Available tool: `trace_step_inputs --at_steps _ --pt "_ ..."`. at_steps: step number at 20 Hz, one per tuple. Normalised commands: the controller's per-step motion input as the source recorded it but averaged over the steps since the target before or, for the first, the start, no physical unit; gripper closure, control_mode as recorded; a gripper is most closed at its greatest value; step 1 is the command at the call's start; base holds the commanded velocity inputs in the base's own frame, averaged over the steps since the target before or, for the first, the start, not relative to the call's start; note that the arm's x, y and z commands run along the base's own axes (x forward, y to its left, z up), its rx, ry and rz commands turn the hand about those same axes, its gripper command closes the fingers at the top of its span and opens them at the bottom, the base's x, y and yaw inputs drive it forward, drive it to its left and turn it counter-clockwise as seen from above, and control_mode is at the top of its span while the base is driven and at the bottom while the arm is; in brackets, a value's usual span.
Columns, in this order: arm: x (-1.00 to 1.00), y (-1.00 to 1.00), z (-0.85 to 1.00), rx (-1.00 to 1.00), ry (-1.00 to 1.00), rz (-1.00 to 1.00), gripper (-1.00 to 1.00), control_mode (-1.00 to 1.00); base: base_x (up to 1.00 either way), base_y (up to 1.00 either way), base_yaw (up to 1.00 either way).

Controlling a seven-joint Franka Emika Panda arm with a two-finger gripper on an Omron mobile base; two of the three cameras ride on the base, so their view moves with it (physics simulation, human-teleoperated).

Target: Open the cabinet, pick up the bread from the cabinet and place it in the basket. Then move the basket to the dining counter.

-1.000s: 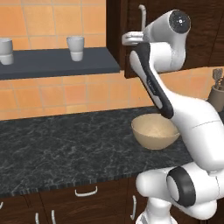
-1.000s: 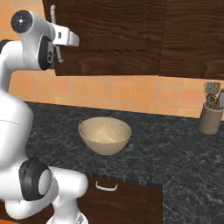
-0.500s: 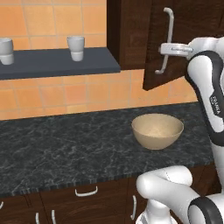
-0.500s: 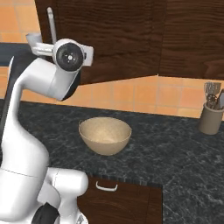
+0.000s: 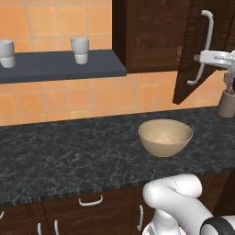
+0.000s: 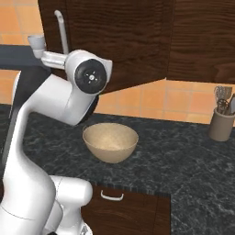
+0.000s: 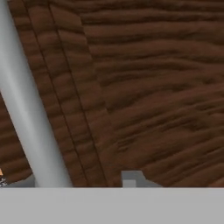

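We see the claw [image 5: 202, 58] beside the cabinet [image 5: 193, 46] door's handle [image 5: 202, 50]; its grip we cannot tell.

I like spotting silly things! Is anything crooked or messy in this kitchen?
Nothing is spilled or broken. The cabinet door hangs swung partway open, with the claw at its handle. The basket sits upright on the black worktop.
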Motion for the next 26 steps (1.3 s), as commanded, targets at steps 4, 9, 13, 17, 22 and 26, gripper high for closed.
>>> trace_step_inputs --at_steps 4,9,13,17,22,26 --pt "-0.01 -0.62 0.00 0.00 -0.03 0.00 -1.00 -1.00 0.00 0.00 0.00" --pt "-0.16 -0.81 0.00 -0.03 0.00 -0.01 -1.00 -1.00 0.00 0.00 0.00" --pt "-0.41 -0.11 0.30 -0.15 -0.01 -0.02 -1.00 -1.00 0.00 0.00 0.00" --pt "-0.27 0.00 0.08 -0.29 -0.16 0.35 -1.00 -1.00 0.00 0.00 0.00" --pt "-0.69 -0.19 0.33 0.00 0.03 0.05 -1.00 -1.00 0.00 0.00 0.00" --pt "-0.94 -0.02 0.20 -0.04 0.00 -0.29 -1.00 -1.00 0.00 0.00 0.00"
